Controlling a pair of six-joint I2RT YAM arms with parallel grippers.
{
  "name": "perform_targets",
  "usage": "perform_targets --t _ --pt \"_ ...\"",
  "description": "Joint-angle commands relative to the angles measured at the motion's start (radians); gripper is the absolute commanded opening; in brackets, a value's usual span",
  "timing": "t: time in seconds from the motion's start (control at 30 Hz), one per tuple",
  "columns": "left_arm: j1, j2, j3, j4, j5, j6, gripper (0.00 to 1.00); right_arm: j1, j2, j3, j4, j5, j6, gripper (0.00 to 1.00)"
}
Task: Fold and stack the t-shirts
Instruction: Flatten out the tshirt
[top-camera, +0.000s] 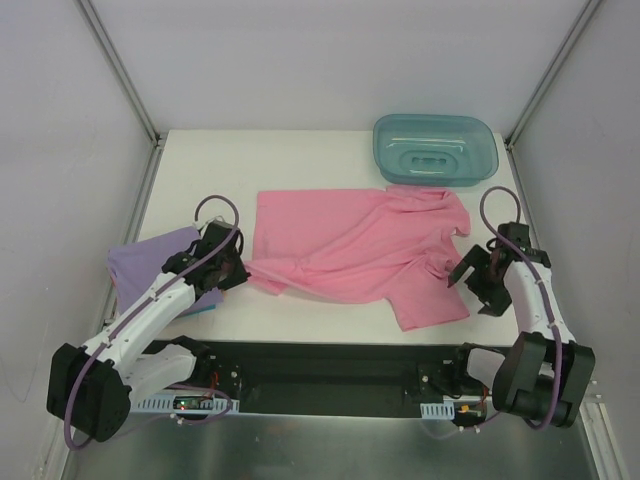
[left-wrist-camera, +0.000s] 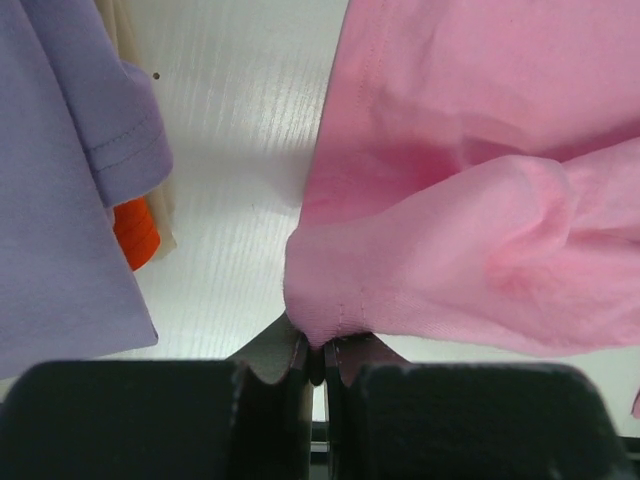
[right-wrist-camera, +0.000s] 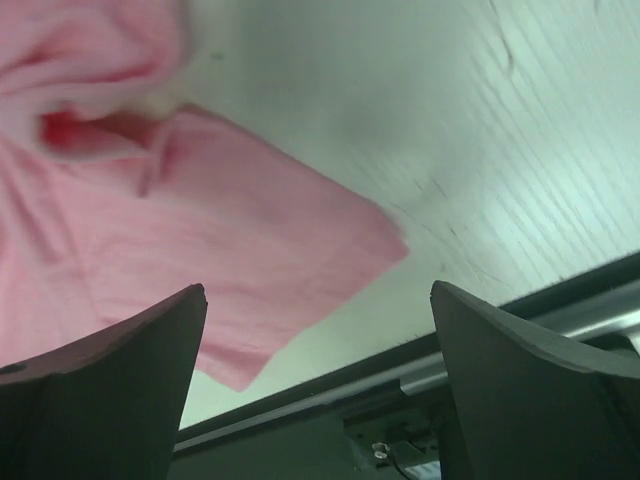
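The pink t-shirt lies spread and rumpled across the middle of the white counter, its collar end toward the right, with one sleeve touching the teal tub at the far edge. The left claw is clenched on the shirt's near-left corner, the cloth bunched between its dark jaws in the left wrist view. The lavender t-shirt sits at the counter's left edge, partly under the left arm, with a scrap of orange cloth showing beneath it. The right claw hovers spread wide by the shirt's right sleeve, gripping nothing. No brand, label or writing can be read on anything.
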Motion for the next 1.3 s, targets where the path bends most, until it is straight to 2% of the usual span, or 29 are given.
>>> perform_targets --t 0.0,0.1,0.27,0.7,0.73,0.8,0.9,0.93,1.03,1.1,1.27 --pt "0.009 -0.045 -0.015 0.018 0.024 0.023 0.00 -0.080 -0.038 -0.063 -0.068 -0.038 0.038 0.99" --pt "0.010 -0.050 -0.021 0.030 0.050 0.024 0.00 -0.085 -0.029 -0.091 -0.071 -0.007 0.049 0.93" --pt "0.010 -0.047 -0.032 0.042 0.055 0.024 0.00 -0.089 0.017 -0.129 0.000 0.033 0.060 0.74" --pt "0.010 -0.045 -0.032 0.045 0.052 0.023 0.00 -0.089 0.206 -0.157 0.155 -0.024 0.041 0.56" --pt "0.010 -0.045 -0.032 0.045 0.051 0.024 0.00 -0.089 0.217 -0.157 0.171 -0.033 0.038 0.50" --pt "0.010 -0.041 -0.027 0.044 0.052 0.026 0.00 -0.089 0.246 -0.155 0.191 -0.045 0.035 0.45" --pt "0.010 -0.042 -0.021 0.044 0.057 0.027 0.00 -0.089 0.272 -0.155 0.233 -0.091 0.031 0.29" --pt "0.010 -0.045 -0.021 0.044 0.055 0.029 0.00 -0.088 0.275 -0.158 0.268 -0.129 0.026 0.20" --pt "0.010 -0.064 -0.024 0.038 0.046 0.029 0.00 -0.074 0.248 -0.174 0.343 -0.195 0.014 0.05" --pt "0.010 -0.090 -0.022 0.036 0.043 0.030 0.00 -0.053 0.200 -0.163 0.350 -0.189 0.011 0.01" --pt "0.010 -0.162 0.043 0.004 0.006 0.061 0.00 -0.014 0.025 -0.077 0.328 -0.153 -0.004 0.01"
